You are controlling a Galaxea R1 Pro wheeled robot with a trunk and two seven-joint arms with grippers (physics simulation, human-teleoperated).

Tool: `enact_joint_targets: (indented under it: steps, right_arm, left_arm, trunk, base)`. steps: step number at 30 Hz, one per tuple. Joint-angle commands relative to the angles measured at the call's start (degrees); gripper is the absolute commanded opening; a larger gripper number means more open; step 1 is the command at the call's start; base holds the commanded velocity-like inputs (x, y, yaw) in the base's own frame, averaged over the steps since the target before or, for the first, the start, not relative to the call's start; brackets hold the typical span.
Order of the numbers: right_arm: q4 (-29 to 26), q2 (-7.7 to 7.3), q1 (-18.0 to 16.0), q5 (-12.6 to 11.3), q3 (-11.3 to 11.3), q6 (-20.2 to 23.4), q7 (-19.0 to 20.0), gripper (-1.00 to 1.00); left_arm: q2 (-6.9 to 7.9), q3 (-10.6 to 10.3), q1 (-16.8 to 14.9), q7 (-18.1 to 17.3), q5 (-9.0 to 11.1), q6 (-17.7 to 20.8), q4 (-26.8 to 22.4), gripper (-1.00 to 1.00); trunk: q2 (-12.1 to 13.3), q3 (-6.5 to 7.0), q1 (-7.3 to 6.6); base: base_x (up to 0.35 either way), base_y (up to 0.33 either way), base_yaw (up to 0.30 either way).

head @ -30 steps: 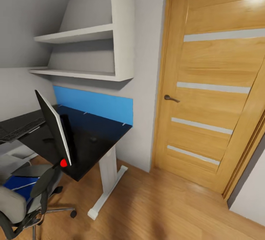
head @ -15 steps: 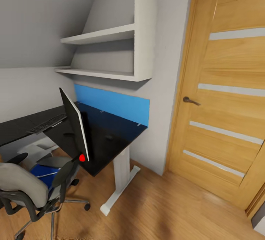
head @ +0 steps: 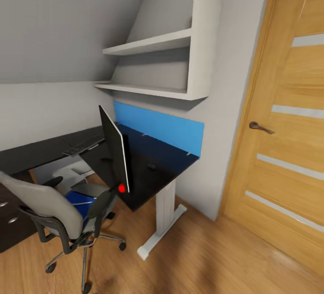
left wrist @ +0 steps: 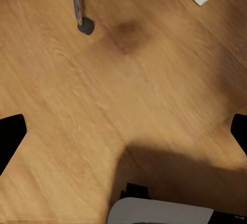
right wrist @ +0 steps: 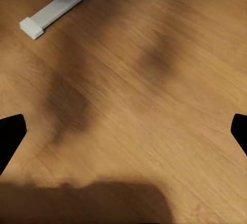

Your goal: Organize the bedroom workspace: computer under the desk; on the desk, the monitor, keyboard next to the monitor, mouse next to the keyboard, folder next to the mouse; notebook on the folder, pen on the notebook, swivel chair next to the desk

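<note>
**Desk corner by the door**

The monitor [head: 115,150] stands edge-on on the black surface [head: 153,181]; the keyboard [head: 84,145] lies further back, the mouse [head: 152,166] beside the monitor; the blue folder [head: 77,200] rests on the swivel chair [head: 58,215] — just beside the surface. Both end effectors — left [left wrist: 123,131], right [right wrist: 123,131] — spread wide over the wooden floor [right wrist: 154,80], holding nothing.

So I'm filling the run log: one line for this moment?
phase: turning left by desk | monitor, keyboard on desk | folder on chair | grippers open, empty, over floor
</note>
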Motion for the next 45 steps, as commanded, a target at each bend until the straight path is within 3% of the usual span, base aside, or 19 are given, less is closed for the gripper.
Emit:
enact_joint_targets:
  steps: [1,10,35,45]
  right_arm:
    - [0.03,0.01,-0.03,-0.01,0.03,-0.17,-0.04,1.0]
    - [0.12,0.17,-0.03,0.06,0.12,-0.17,-0.28,1.0]
    - [0.12,0.2,-0.03,0.13,0.13,-0.17,-1.77,1.0]
    - [0.12,0.19,-0.03,0.18,0.19,-0.09,-1.72,1.0]
  left_arm:
    - [-0.01,0.01,0.0,-0.03,0.28,-0.28,-0.04,1.0]
    - [0.0,-0.05,0.0,-0.06,0.23,-3.92,0.85,1.0]
    - [0.0,-0.08,0.01,-0.07,0.26,-4.18,0.94,1.0]
    - [-0.02,-0.08,0.0,-0.07,0.27,-4.11,0.94,1.0]
  trunk:
    - [-0.04,-0.06,0.0]
    - [-0.04,-0.06,0.0]
    - [-0.04,-0.06,0.0]
    - [-0.04,-0.06,0.0]
  base:
    - [0.0,0.0,0.287]
    - [0.0,0.0,0.287]
    - [-0.003,-0.002,0.287]
    - [-0.128,-0.234,0.287]
